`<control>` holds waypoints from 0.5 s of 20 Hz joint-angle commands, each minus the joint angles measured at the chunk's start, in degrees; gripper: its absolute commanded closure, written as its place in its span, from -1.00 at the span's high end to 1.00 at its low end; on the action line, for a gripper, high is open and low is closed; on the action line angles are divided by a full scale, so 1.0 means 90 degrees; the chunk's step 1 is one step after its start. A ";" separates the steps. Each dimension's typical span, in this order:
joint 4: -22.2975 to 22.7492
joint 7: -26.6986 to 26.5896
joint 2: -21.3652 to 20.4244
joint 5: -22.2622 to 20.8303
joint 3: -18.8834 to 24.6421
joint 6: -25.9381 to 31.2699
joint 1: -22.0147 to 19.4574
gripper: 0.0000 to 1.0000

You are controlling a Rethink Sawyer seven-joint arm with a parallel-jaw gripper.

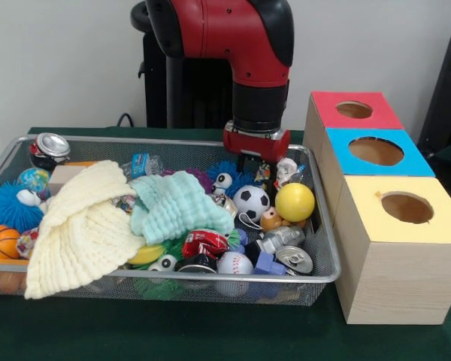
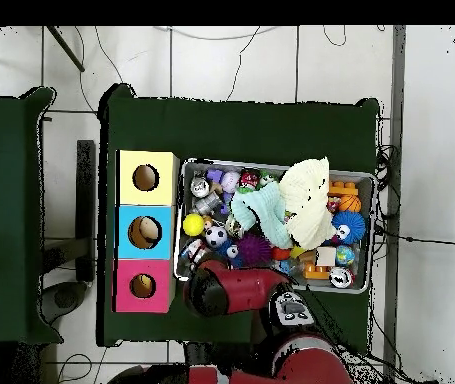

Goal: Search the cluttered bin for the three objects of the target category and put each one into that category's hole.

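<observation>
The green table [image 1: 173, 335] fills the foreground of the front view, and on it sits the bin [image 1: 210, 277], a shallow wire-mesh tray with its long side running across the picture. To its right, touching or just beside it, stand three wooden boxes in a row leading away from the camera: yellow box [image 1: 402, 252] nearest, blue box [image 1: 372, 154] in the middle, red box [image 1: 353, 110] farthest, each with a round hole in its top. A pale wall lies behind the table; the overhead view shows a white tiled floor [image 2: 231, 65] around it.

The bin is heaped with clutter. A cream cloth [image 1: 83, 226] droops over its near rim, a mint cloth [image 1: 177, 207] lies beside it, and a soccer ball [image 1: 252, 201], yellow ball [image 1: 295, 201], baseball [image 1: 234, 265] and basketball [image 1: 1, 242] are among the toys.

The red arm [image 1: 244, 37] comes straight down over the bin's far right part, wrist vertical. The gripper [image 1: 257, 154] is low among the toys there; it is set open.
</observation>
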 commanded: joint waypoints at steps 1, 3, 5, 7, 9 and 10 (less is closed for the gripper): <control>-0.1126 0.0207 0.0064 0.0285 0.0618 0.0519 -0.0157 1.00; -0.1145 0.0231 0.0013 0.0296 0.0548 0.0543 -0.0100 1.00; -0.1200 0.0326 0.0036 0.0364 0.0459 0.0519 -0.0001 1.00; -0.1297 0.0497 0.0094 0.0517 0.0308 0.0481 0.0178 1.00; -0.1413 0.0626 0.0168 0.0652 0.0157 0.0413 0.0349 1.00; -0.1484 0.0697 0.0217 0.0730 0.0064 0.0357 0.0448 1.00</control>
